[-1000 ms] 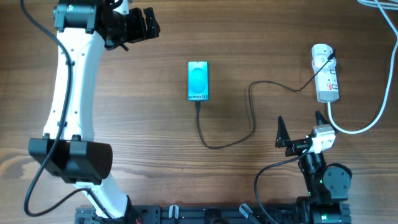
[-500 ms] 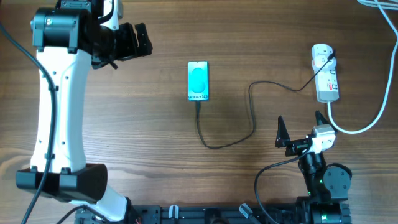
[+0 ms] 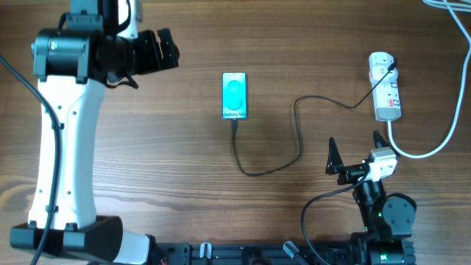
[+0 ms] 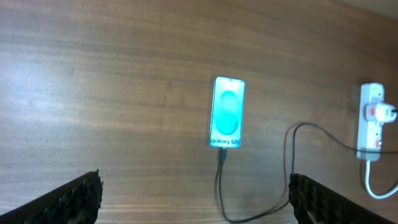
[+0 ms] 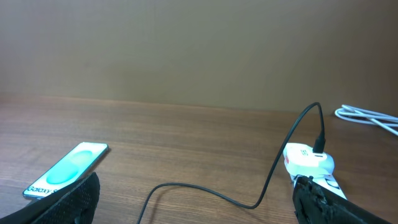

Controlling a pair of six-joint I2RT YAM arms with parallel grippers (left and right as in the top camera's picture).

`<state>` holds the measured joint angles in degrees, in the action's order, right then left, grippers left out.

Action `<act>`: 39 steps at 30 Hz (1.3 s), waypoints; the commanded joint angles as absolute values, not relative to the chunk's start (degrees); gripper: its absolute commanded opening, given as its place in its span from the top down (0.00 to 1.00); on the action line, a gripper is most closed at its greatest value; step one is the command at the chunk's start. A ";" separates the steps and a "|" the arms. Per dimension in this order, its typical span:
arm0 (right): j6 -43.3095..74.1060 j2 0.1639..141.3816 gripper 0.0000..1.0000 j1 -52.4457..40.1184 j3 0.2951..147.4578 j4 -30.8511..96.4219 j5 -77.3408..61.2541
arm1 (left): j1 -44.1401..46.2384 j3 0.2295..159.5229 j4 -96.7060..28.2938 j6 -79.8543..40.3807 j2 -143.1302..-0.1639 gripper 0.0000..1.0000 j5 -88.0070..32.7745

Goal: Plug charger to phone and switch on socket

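The phone lies flat mid-table with its cyan screen up and a white text strip at its near end; it also shows in the left wrist view and the right wrist view. The charger, a thin black cable, runs from the phone's near end in a loop to the plug in the socket, a white power strip at the right. The charger's tip sits at the phone's port. My left gripper is open and empty, high at the far left. My right gripper is open and empty near the front right.
A thick white cord curves from the socket round to the table's right edge and far right corner. The right arm's base stands at the front edge. The left arm's white links stretch along the left side.
The left arm has risen a little and moved toward the front; its gripper shifted slightly left. The right arm, phone, charger and socket have not moved.
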<state>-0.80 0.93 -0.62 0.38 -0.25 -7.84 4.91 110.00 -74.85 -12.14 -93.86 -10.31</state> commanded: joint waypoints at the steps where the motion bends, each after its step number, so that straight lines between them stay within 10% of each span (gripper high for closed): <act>1: -1.48 0.21 0.00 -0.80 0.30 -0.38 -7.05 | 4.64 99.33 -68.69 -11.79 -88.79 0.00 -9.69; 17: -1.48 0.21 0.00 -0.80 0.30 -0.38 -7.05 | 4.60 88.99 -64.86 -5.56 -79.31 0.00 -9.50; 39: -1.50 0.21 0.00 -0.80 0.30 -0.38 -7.05 | 4.60 50.11 -27.92 -4.67 -56.34 0.00 -8.67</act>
